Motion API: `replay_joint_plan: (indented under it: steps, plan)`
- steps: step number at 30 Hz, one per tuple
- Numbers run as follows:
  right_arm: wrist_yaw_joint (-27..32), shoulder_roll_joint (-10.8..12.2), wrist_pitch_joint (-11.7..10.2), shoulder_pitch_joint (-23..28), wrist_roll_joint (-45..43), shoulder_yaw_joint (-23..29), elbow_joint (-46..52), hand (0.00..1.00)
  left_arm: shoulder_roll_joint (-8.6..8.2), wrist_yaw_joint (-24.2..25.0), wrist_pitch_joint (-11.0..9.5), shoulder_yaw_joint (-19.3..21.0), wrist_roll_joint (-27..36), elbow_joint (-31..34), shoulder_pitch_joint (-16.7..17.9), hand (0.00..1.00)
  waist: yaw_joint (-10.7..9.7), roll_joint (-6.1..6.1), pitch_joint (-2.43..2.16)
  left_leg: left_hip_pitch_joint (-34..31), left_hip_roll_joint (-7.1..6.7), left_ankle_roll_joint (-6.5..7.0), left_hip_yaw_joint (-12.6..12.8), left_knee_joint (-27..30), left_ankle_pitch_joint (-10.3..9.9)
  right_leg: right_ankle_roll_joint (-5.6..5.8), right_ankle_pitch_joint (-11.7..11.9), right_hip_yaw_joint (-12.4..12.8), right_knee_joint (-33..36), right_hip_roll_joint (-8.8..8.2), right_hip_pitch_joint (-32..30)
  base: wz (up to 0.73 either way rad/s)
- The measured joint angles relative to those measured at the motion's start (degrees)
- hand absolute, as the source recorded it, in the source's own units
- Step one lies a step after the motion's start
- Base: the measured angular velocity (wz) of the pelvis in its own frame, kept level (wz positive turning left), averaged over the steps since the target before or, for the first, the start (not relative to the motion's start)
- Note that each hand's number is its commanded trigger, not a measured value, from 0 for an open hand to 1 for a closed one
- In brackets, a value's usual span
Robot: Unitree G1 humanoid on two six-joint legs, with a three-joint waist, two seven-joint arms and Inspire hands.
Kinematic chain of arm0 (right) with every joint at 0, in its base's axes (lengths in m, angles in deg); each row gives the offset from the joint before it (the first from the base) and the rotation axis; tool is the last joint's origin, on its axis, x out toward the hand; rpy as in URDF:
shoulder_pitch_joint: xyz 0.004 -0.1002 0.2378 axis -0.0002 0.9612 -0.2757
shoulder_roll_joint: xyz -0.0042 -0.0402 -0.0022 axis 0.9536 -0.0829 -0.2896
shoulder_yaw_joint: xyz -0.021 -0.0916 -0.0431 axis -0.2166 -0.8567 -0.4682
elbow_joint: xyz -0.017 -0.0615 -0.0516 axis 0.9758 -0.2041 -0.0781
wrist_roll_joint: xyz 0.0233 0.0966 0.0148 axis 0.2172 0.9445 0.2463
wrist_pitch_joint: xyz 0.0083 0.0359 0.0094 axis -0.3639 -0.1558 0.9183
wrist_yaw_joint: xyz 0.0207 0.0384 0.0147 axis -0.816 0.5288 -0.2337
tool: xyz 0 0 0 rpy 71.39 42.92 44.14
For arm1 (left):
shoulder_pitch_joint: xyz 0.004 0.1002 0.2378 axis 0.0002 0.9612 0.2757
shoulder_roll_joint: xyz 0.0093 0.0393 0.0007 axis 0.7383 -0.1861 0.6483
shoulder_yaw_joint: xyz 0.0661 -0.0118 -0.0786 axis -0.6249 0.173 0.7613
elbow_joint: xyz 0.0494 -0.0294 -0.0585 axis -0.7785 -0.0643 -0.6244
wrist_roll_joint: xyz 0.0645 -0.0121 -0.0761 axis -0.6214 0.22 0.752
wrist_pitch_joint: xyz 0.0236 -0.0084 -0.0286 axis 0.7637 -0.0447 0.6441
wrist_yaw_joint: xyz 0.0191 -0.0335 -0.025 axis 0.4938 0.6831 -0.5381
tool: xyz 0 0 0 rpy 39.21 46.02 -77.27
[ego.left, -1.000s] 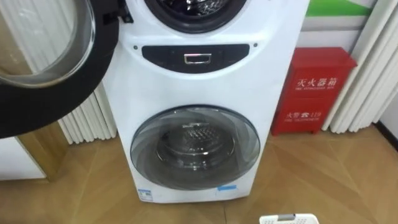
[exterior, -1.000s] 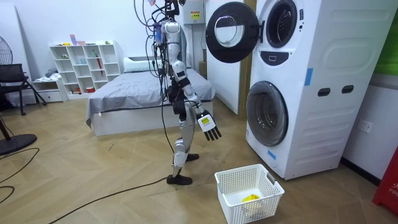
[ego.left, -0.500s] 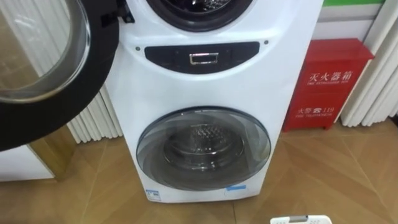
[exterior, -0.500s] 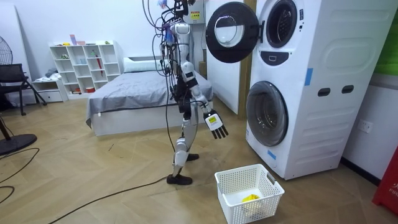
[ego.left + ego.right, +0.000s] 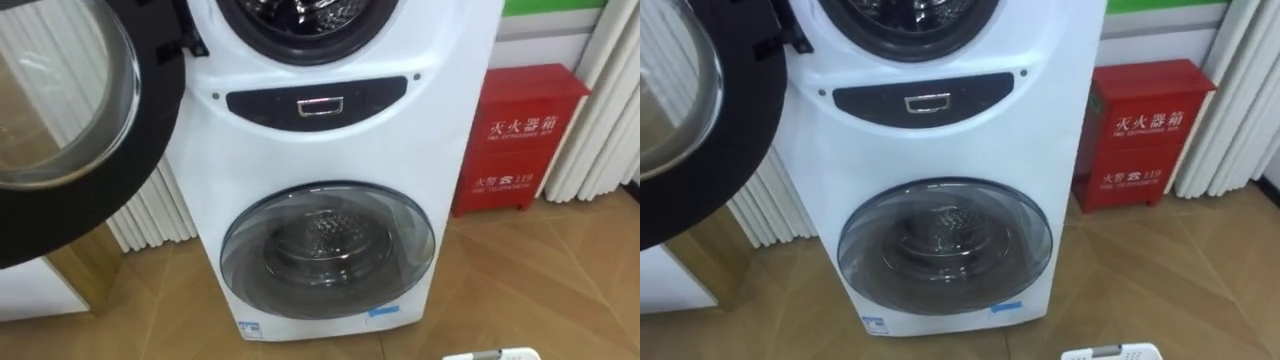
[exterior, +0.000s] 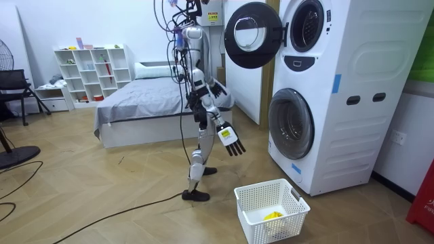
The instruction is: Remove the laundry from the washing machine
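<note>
Moved: right hand (image 6: pixel 229 139) swung back slightly toward the body.
Fingers: spread, empty.
Done: yellow garment (image 6: pixel 272 215) in white plastic mesh basket (image 6: pixel 252 220) before white stacked washing machine (image 5: pixel 330 150).
Left: reach open upper drum (image 5: pixel 300 15); contents unclear.

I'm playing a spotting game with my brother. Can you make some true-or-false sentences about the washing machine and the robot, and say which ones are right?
1. The washing machine has its upper door open. True.
2. The lower door is open too. False: it is shut.
3. The white basket on the floor has something yellow in it. True.
4. The robot's right hand is holding clothes. False: its fingers are straight and it holds nothing.
5. The red box sits on top of the washing machine. False: it stands on the floor beside it.
</note>
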Motion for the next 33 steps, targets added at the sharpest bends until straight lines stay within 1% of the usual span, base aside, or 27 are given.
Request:
replay_joint_plan:
  steps: [1, 2, 4, 5, 6, 8, 10, 11, 13, 14, 16, 18, 21, 23, 25, 29, 30, 32, 33]
  plan:
    - [-0.1, -0.5, 0.0, 0.3, -0.4, 0.1, 0.0, 0.00, 0.67, -0.2, 0.0, 0.1, 0.2, 0.0, -1.2, 0.00, -0.1, 0.45, -0.18, 0.0, 0.01, 0.03, 0.1, 0.2, 0.0, 0.08, 0.0, 0.3, 0.0, 0.02, 0.0, -0.09]
    - [-0.1, -0.6, 0.0, 0.4, -0.9, 0.4, 0.0, 0.00, 1.06, -0.1, 0.1, 0.1, 0.4, 0.0, -1.8, 0.00, -0.2, 0.63, -0.28, -0.1, 0.03, 0.05, 0.1, 0.3, 0.0, 0.09, 0.1, 0.4, 0.0, 0.02, -0.1, -0.05]
    - [-0.4, -1.0, 0.1, 0.7, -2.6, 0.6, 0.3, 0.00, 2.85, -0.2, 0.1, 0.1, 0.7, 0.2, -3.3, 0.00, -1.0, 1.25, -0.60, -0.3, 0.07, 0.14, 0.1, 0.6, 0.0, 0.19, 0.0, 0.6, 0.0, 0.03, -0.2, -0.04]
    - [-0.4, -1.0, 0.1, 1.0, -2.8, 0.7, 1.0, 0.00, 3.25, -0.2, 0.1, 0.1, 0.7, 0.4, -3.5, 0.00, -1.1, 1.41, -0.72, -0.4, 0.07, 0.18, 0.2, 0.5, 0.0, 0.25, -0.1, 0.7, -0.1, 0.01, -0.5, -0.05]
    - [-0.4, -1.0, 0.1, 2.1, -3.3, 1.0, 2.7, 0.00, 3.99, -0.2, 0.1, 0.1, 0.7, 1.0, -3.8, 0.00, -1.2, 1.68, -0.98, -0.7, 0.05, 0.24, 0.3, 0.5, 0.1, 0.28, -0.1, 0.7, -0.1, -0.02, -0.9, -0.04]
    - [-0.5, -1.0, 0.1, 2.3, -3.7, 1.4, 3.1, 0.00, 4.97, -0.5, 0.1, 0.1, -0.3, 2.8, -4.0, 0.00, -1.3, 1.86, -1.19, -1.1, 0.02, 0.29, 0.2, 0.6, 0.1, 0.28, -0.1, 0.8, 0.0, -0.02, -1.2, 0.00]
    - [-1.3, -1.0, 0.2, 2.5, -3.8, 2.4, 3.8, 0.00, 6.22, -0.6, 0.2, 0.1, -1.2, 6.6, -4.0, 0.00, -1.1, 1.78, -1.25, -1.0, -0.03, 0.30, 0.1, 0.5, 0.1, 0.28, 0.0, 0.8, 0.1, 0.01, -1.1, 0.00]
    - [-1.4, -1.0, 0.2, 2.7, -3.8, 2.7, 4.3, 0.00, 6.53, -0.6, 0.2, 0.1, -1.2, 7.5, -4.0, 0.00, -1.1, 1.78, -1.25, -0.9, -0.05, 0.30, 0.1, 0.5, 0.1, 0.26, 0.0, 0.8, 0.1, 0.02, -1.0, 0.00]
    - [-1.8, -1.1, 0.2, 3.5, -3.8, 2.8, 5.8, 0.00, 7.78, -1.2, 0.2, 0.1, -1.2, 11.3, -3.9, 0.00, -1.0, 1.71, -1.21, -0.4, -0.05, 0.29, 0.0, 0.4, 0.1, 0.23, 0.0, 0.6, 0.1, 0.04, -0.6, 0.00]
    - [-1.9, -1.0, 0.2, 3.9, -4.0, 2.8, 6.6, 0.00, 8.06, -1.2, 0.2, 0.1, -1.2, 12.2, -3.9, 0.00, -1.0, 1.74, -1.20, -0.4, -0.04, 0.28, 0.1, 0.4, 0.1, 0.22, 0.0, 0.5, 0.1, 0.04, -0.6, 0.00]
    - [-2.2, -1.0, 0.2, 4.3, -4.6, 2.8, 8.1, 0.00, 9.29, -1.3, 0.1, 0.1, -1.2, 14.8, -4.0, 0.00, -1.1, 1.97, -1.06, -0.4, -0.04, 0.28, 0.0, 0.3, 0.1, 0.22, 0.0, 0.4, 0.1, 0.03, -0.6, 0.00]
    - [-2.5, -1.0, 0.2, 4.5, -4.6, 2.8, 9.5, 0.00, 10.18, -1.3, 0.1, 0.1, -1.3, 16.4, -4.1, 0.00, -1.2, 2.11, -0.98, -0.4, -0.04, 0.28, 0.0, 0.2, 0.1, 0.22, 0.0, 0.4, 0.1, 0.02, -0.7, 0.00]
    - [-2.7, -1.0, 0.2, 4.4, -4.5, 2.8, 9.5, 0.00, 10.33, -1.5, 0.3, 0.1, -1.9, 18.5, -5.6, 0.00, -1.0, 2.19, -0.95, -0.4, -0.04, 0.28, 0.0, 0.2, 0.1, 0.24, 0.1, 0.5, 0.1, 0.01, -0.6, 0.00]
    - [-3.0, -0.9, 0.2, 4.6, -4.5, 2.8, 9.5, 0.00, 10.33, -1.8, 0.5, 0.1, -3.9, 19.0, -5.6, 0.00, -0.9, 2.26, -0.83, -0.5, -0.04, 0.28, 0.0, 0.3, 0.1, 0.25, 0.1, 0.5, 0.1, 0.01, -0.7, 0.02]
    - [-3.3, -0.9, 0.3, 4.7, -4.5, 2.8, 9.5, 0.00, 10.33, -2.6, 1.9, 0.1, -4.2, 21.3, -5.6, 0.00, -1.0, 2.21, -0.78, -1.3, -0.05, 0.29, -0.5, 0.6, 0.1, 0.31, 0.2, 0.1, 0.1, 0.05, -1.0, 0.10]
    - [-4.3, -0.7, 0.4, 4.8, -4.5, 2.6, 9.7, 0.00, 10.33, -3.6, 3.1, -0.5, -4.0, 24.2, -5.6, 0.00, -1.1, 2.00, -0.65, -2.3, -0.03, 0.36, -1.6, 1.5, 0.0, 0.32, 0.3, -0.8, 0.1, 0.12, -1.2, 0.13]
    - [-4.4, -0.7, 0.5, 4.8, -4.7, 2.4, 10.3, 0.00, 10.33, -4.0, 3.3, -1.0, -4.3, 25.1, -5.6, 0.00, -1.2, 1.85, -0.56, -2.8, -0.03, 0.40, -1.9, 1.9, 0.0, 0.32, 0.3, -1.0, 0.1, 0.13, -1.3, 0.18]
    - [-4.4, -0.4, 0.4, 4.9, -5.5, 2.4, 11.0, 0.00, 10.30, -5.3, 4.4, -1.9, -5.8, 27.7, -5.6, 0.00, -1.6, 1.53, -0.51, -3.9, -0.08, 0.52, -3.0, 2.7, -0.1, 0.30, 0.4, -1.3, 0.1, 0.25, -1.6, 0.25]
    - [-4.4, -0.3, 0.4, 4.8, -6.1, 2.4, 11.1, 0.00, 10.30, -6.1, 5.4, -2.3, -6.2, 30.2, -5.6, 0.00, -1.5, 1.07, -0.33, -4.7, -0.09, 0.55, -3.4, 3.2, -0.1, 0.27, 0.4, -1.4, 0.1, 0.34, -1.8, 0.30]
